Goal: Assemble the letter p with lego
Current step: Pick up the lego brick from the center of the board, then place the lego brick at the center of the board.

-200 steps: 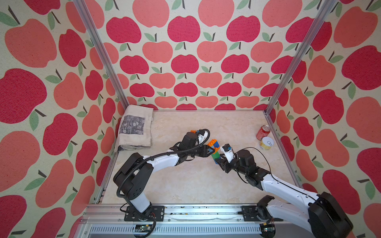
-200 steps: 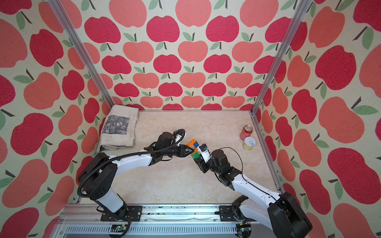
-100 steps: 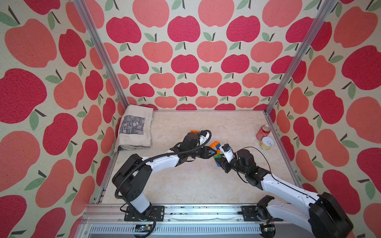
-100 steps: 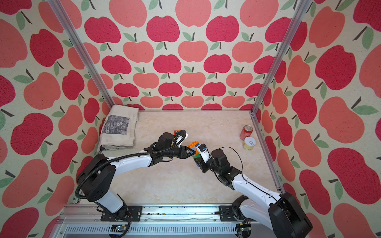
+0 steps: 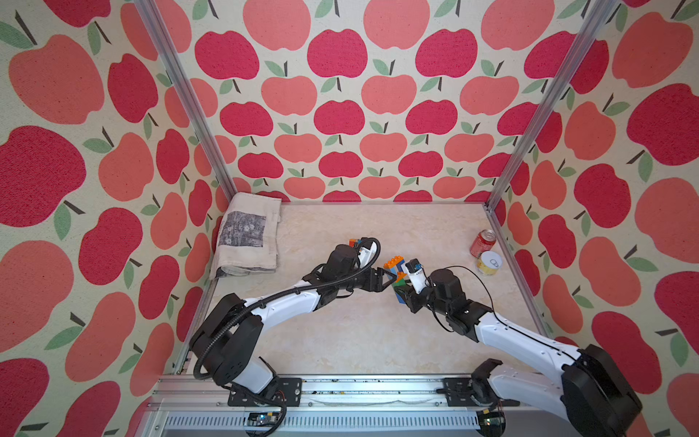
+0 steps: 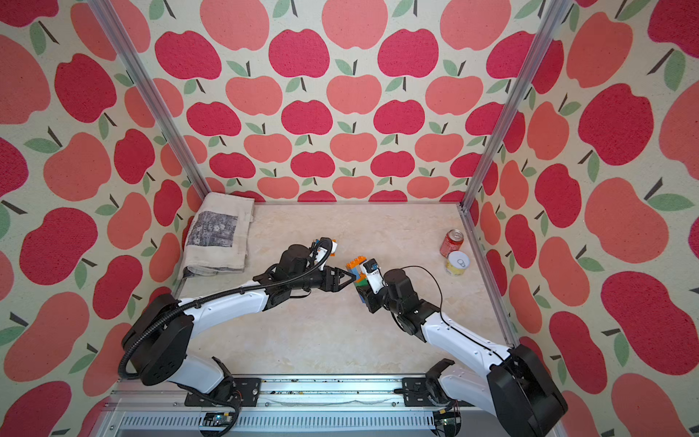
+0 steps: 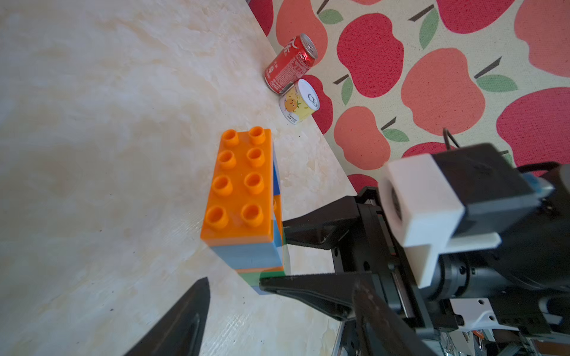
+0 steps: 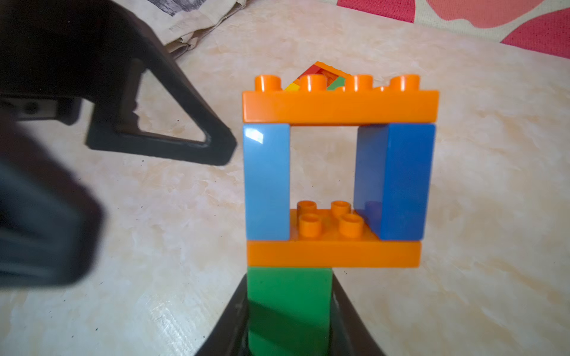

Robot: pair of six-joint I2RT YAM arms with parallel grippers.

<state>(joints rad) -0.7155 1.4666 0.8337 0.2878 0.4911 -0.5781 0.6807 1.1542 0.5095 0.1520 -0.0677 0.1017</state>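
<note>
Apple-print walls [image 5: 340,113] close in a pale marbled surface [image 5: 340,333] on three sides. At its far left corner lies a folded cloth bag [image 5: 247,236] with a grey print. By the right wall stand a red soda can [image 5: 483,243] and, just beside it on the near side, a yellow can [image 5: 488,263] with a pull-tab lid.

Near the middle of the surface the two arms meet tip to tip. The right gripper [image 8: 290,296] has its jaws clenched on the green brick [image 8: 290,302] just above the blue brick at the foot of the lego assembly [image 5: 396,269]. On the green brick sits a lower orange plate [image 8: 334,254]. From it rise a light-blue brick [image 8: 266,182] and a dark blue brick [image 8: 401,182] with an open gap between them, and an upper orange plate [image 8: 339,106] with eight studs bridges their tops. The green brick sits under the light-blue end only. The assembly is held clear of the surface.

The left gripper [image 5: 390,280] has its jaws released, with nothing between them. In the right wrist view one of its fingers [image 8: 216,151] ends just beside the light-blue brick, a sliver of surface showing between the two. More loose bricks [image 5: 353,241] peep out beyond the left arm's wrist, mostly hidden by it.
</note>
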